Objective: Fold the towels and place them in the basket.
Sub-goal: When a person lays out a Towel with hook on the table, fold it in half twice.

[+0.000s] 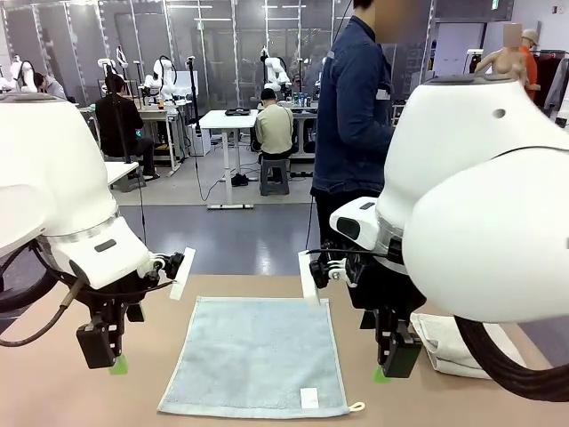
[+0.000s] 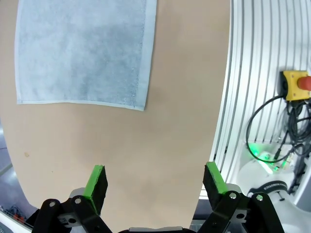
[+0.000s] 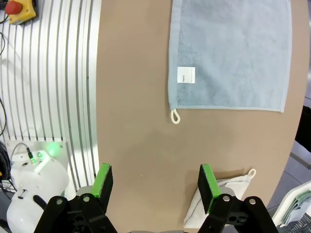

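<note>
One pale blue-grey towel (image 1: 258, 356), one white towel (image 1: 442, 341)

We're in a robotics lab here: a white left arm (image 1: 62, 196) and right arm (image 1: 480, 213) flank a tan table (image 1: 53, 391). Beside it runs slotted aluminium framing (image 2: 252, 73), with a yellow box carrying a red stop button (image 2: 297, 83) and loose black cables (image 2: 272, 131). Behind, it's an open hall with a grey floor (image 1: 240, 236), where one seated person (image 1: 274, 129) and another (image 1: 116, 120) work with their backs to us at desks (image 1: 227, 118), with glass partitions (image 1: 222, 44) beyond.
</note>
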Controlling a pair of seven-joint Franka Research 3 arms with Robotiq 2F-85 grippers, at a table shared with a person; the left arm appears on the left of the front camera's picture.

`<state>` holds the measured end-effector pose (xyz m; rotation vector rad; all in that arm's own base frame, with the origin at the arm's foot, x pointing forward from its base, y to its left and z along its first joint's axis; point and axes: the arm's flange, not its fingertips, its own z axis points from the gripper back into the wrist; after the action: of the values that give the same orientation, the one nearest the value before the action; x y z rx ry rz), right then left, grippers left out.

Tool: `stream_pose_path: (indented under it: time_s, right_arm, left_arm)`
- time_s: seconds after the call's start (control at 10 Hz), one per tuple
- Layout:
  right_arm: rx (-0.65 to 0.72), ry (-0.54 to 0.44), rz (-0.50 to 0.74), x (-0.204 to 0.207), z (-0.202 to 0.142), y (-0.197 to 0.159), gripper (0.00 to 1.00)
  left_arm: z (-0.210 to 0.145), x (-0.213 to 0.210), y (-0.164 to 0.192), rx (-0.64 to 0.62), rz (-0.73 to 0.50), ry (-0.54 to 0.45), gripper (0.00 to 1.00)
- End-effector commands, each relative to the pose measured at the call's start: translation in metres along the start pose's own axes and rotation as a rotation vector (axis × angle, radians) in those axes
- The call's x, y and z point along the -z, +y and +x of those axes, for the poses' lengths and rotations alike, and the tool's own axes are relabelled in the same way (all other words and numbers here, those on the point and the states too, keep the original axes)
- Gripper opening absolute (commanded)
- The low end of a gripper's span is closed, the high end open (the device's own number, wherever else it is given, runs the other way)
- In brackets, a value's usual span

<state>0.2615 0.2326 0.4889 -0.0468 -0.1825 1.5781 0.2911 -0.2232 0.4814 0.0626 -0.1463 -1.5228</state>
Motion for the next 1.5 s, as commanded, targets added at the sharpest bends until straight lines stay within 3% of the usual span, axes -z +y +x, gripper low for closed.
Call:
stream_pose_path:
  time_s: [0.0,0.8,1.4]
  right_arm:
    - [-0.002,-0.035,0.009,0.017,0.004,-0.011,0.88]
    - [-0.039,-0.047,0.046,0.085,0.002,-0.017,0.88]
    - [-0.050,-0.033,0.066,0.134,-0.003,-0.027,0.88]
  left_arm:
    - [0.005,0.017,0.000,0.008,-0.009,-0.024,1.00]
    - [0.004,0.095,-0.004,0.060,-0.055,-0.089,1.00]
    - [0.001,0.135,0.000,0.037,-0.055,-0.072,1.00]
